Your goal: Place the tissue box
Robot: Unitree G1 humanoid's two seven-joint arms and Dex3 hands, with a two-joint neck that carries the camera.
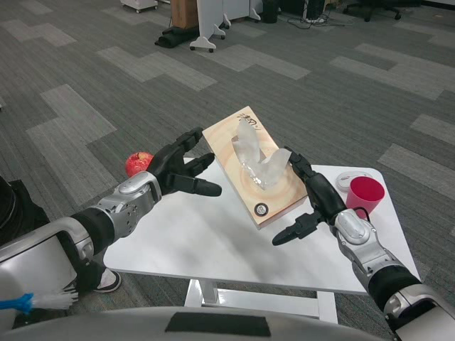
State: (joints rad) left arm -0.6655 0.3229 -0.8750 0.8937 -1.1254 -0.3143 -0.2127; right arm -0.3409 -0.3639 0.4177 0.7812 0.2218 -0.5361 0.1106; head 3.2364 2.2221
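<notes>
Far left, at the table's (pixel 213 249) back left corner: a red apple (pixel 138 163), partly hidden behind the left hand. Just right of it, the left hand (pixel 179 170), raised over the table's left part, fingers spread wide and pointing toward the tissue box, holding nothing; fingertips close to the box's left edge, contact impossible to tell. In the middle: the tissue box (pixel 254 168), wood-patterned, tilted up with its far end raised and its near corner low, above the white table top, a clear plastic-like tissue sticking up from the slot on its upper face. Against the box's right side and lower right corner: the right hand (pixel 311 201), fingers apart, some laid along the box's right edge, one stretched out low and to the left beneath the near corner; a real grip or mere support, impossible to tell. Farther right, on the table's back right part: a red cup (pixel 365 194), touching or just beside a white round object (pixel 348 180).
</notes>
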